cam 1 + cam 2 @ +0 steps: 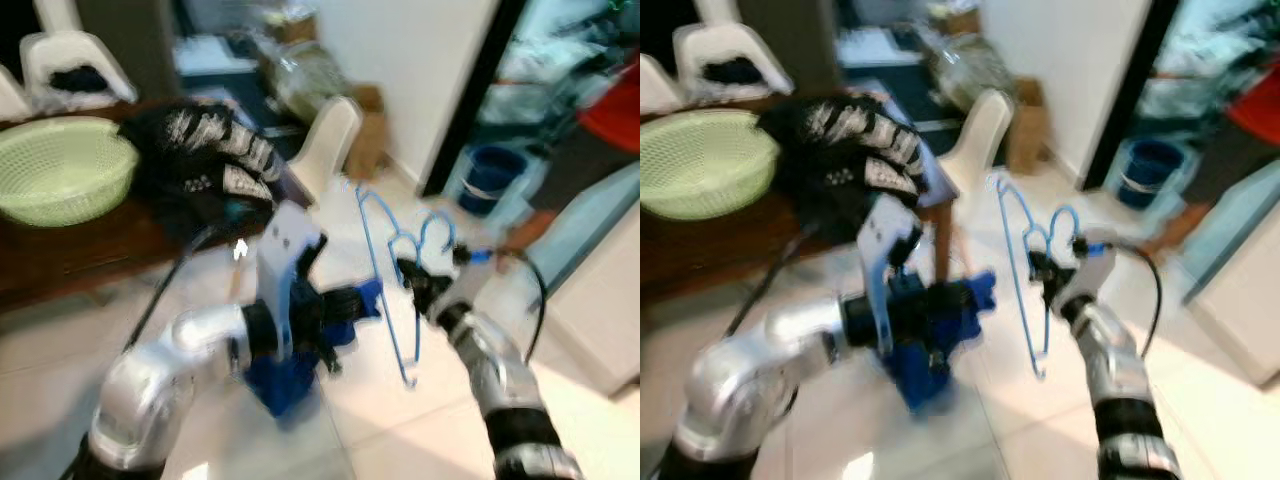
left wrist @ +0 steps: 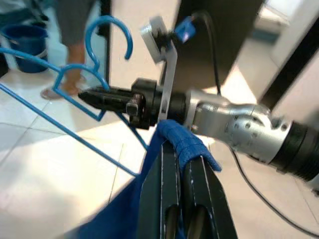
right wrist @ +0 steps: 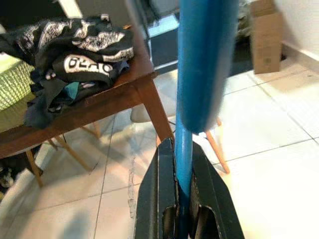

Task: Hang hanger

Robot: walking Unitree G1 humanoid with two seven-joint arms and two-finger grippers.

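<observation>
Two tools raised, right tool (image 1: 408, 272) clamped on blue hanger (image 1: 385, 262), left tool (image 1: 352, 305) pinching blue cloth (image 1: 290, 375)

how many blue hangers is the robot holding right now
1: one blue hanger, in the right hand, hook up, over the tiled floor.

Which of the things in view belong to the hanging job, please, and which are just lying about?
Part of the job:
- blue hanger, held by the right end effector
- blue cloth, held by the left end effector

Just lying about:
- green basket
- dark clothes pile
- wooden table
- blue bucket
</observation>
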